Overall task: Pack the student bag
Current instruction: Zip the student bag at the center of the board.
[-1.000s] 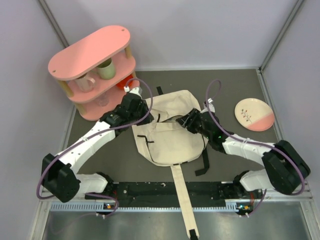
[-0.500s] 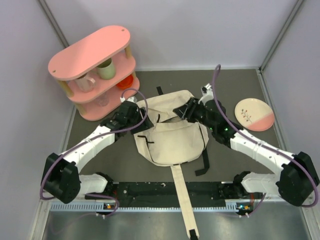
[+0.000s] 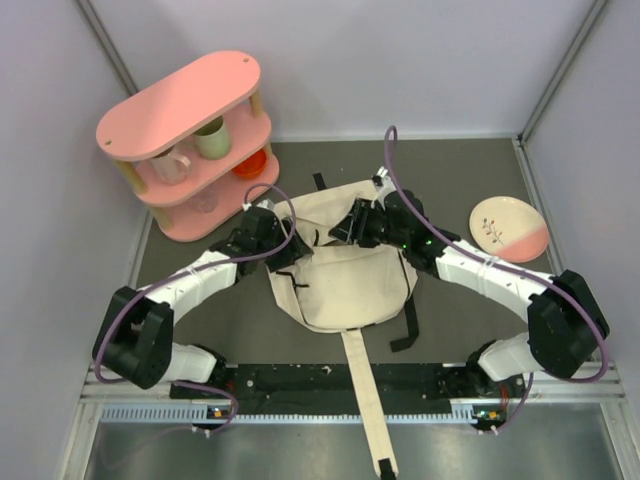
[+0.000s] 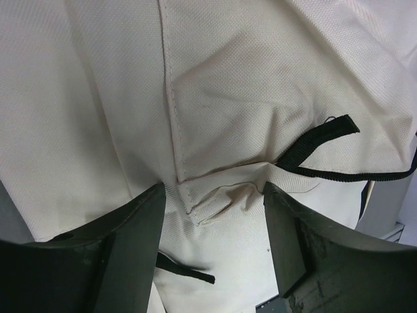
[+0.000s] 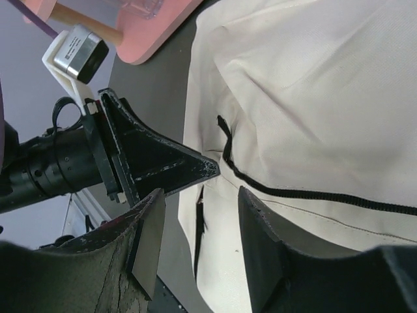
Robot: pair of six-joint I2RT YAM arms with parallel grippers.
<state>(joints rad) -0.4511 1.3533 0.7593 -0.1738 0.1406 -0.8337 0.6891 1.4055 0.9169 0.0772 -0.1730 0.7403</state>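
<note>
The dark desk carries the cream student bag, lying flat in the middle between both arms, with one long strap trailing over the near edge. A pink shelf stands far left, and a plate lies well to the right. The left gripper is spread over the bag's cloth, pinching nothing. The right gripper — also spread — hovers above the bag's far part.

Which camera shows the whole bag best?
The top camera: the whole bag shows there, long straps and all. The left wrist view shows only close-up cloth with a black loop. The right wrist view shows just one side edge with black trim.
</note>
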